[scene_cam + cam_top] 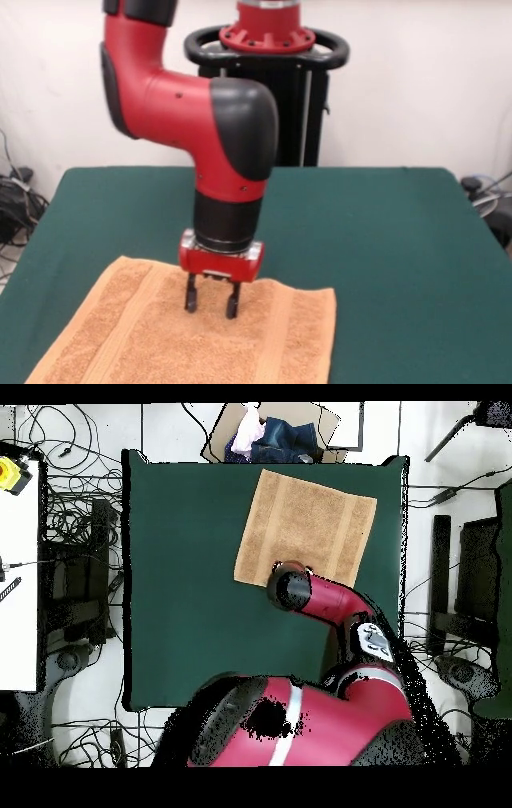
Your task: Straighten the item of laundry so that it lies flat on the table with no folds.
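The item of laundry [160, 336] is an orange-tan terry towel lying spread out at the near left of the dark green table [384, 240], with flat woven bands running along it. In the overhead view the towel [300, 524] lies near the table's far edge [180, 584], slightly skewed. My gripper [212, 304] points straight down over the towel's far edge, fingers fully open, tips at or just above the cloth, holding nothing. From above, the arm's wrist [290, 587] covers the gripper and the towel's near edge.
A cardboard box of clothes [272, 436] sits on the floor beyond the table's far edge. Cables lie on the floor to both sides. A white bench [18, 574] stands at the left.
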Robot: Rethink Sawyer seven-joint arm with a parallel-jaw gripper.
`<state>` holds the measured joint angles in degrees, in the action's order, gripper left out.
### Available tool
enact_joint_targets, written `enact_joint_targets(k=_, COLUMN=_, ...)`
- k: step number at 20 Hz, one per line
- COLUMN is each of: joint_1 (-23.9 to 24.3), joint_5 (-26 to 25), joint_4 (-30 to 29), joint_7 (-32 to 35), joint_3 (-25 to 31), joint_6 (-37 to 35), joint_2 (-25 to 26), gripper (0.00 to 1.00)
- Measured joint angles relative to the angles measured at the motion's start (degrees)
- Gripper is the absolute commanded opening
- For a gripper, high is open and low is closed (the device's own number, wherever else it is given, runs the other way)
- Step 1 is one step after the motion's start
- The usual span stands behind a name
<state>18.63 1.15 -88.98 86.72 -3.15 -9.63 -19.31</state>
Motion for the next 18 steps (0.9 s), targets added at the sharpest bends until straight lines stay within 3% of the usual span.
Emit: enact_joint_targets(k=18, joint_1=-0.06, joint_5=-0.04, joint_4=0.36, joint_7=-0.01, joint_3=-0.25, joint_6=0.82, joint_2=0.22, gripper=1.00)
